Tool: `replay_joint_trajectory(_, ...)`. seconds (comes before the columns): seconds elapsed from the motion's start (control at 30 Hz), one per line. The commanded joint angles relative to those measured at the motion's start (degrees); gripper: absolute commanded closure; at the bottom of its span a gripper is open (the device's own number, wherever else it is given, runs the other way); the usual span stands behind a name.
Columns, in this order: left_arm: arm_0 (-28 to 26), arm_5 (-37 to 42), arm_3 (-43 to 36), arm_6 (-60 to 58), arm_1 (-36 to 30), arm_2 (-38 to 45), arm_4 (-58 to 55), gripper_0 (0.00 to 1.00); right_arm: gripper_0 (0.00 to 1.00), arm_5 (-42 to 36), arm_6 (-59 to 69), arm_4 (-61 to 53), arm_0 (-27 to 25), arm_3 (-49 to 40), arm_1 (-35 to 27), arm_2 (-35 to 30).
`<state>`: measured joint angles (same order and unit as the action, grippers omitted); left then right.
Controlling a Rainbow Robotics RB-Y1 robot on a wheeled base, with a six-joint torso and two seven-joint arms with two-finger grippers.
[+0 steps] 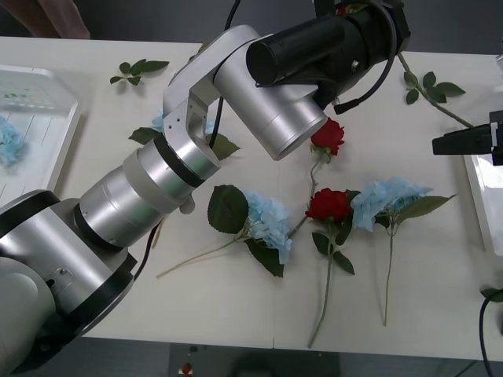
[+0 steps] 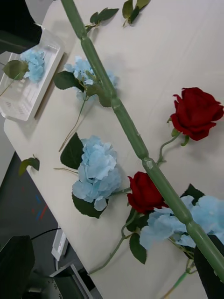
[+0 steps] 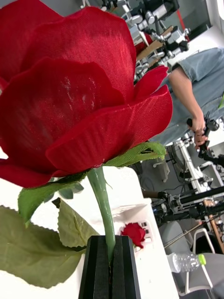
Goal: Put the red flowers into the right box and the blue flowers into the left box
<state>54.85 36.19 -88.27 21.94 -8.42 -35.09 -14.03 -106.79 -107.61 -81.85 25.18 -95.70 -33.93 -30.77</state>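
Red flowers: one rose (image 3: 79, 88) is pinched by its stem between the black fingers (image 3: 95, 268) of the left hand (image 3: 110, 266), bloom up close to the wrist camera, stem running straight down into the pinch. In the front view the left arm (image 1: 181, 157) reaches across the worktop (image 1: 236, 298) toward the far right; the hand itself is hidden behind the wrist there. The held stem (image 2: 135, 140) crosses the right wrist view as a long green diagonal above the flowers lying below, so the rose is lifted clear.

Right box (image 1: 481, 196) sits at the right worktop edge. Left wrist view shows a white tray (image 3: 126, 219) beyond the fingers with a red rose (image 3: 133, 232) already in it, probably that same box. Judged: the right hand takes the stem next, then the left lets go; long axis of the stem points from the hand toward that tray.

On the worktop: two roses (image 1: 328, 136), (image 1: 328, 205), and blue flowers (image 1: 267, 222), (image 1: 385, 200), with a third (image 2: 86, 70) partly under the left arm. Left box (image 1: 59, 126) at the left edge holds one blue flower (image 1: 9, 141).

Right hand (image 1: 464, 141) hangs above the right box; it is spread.
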Motion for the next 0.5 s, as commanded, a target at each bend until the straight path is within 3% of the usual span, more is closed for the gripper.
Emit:
replay_joint_trajectory(0.03,2.1,-0.7,-1.1,-0.5,0.5,-1.0,-0.1,1.0,0.0,0.4,1.6,-1.1,2.2,-0.7,-2.8,-0.4)
replay_joint_trajectory(0.3,2.2,-0.7,-1.1,-0.5,0.5,-1.1,0.1,1.0,0.0,0.4,2.0,-0.6,3.3,-0.2,-5.3,-1.7)
replay_joint_trajectory(0.5,2.2,-0.7,-1.1,-0.5,0.5,-1.1,0.1,1.0,0.0,-1.5,1.1,-0.6,5.6,5.5,-8.0,-2.4)
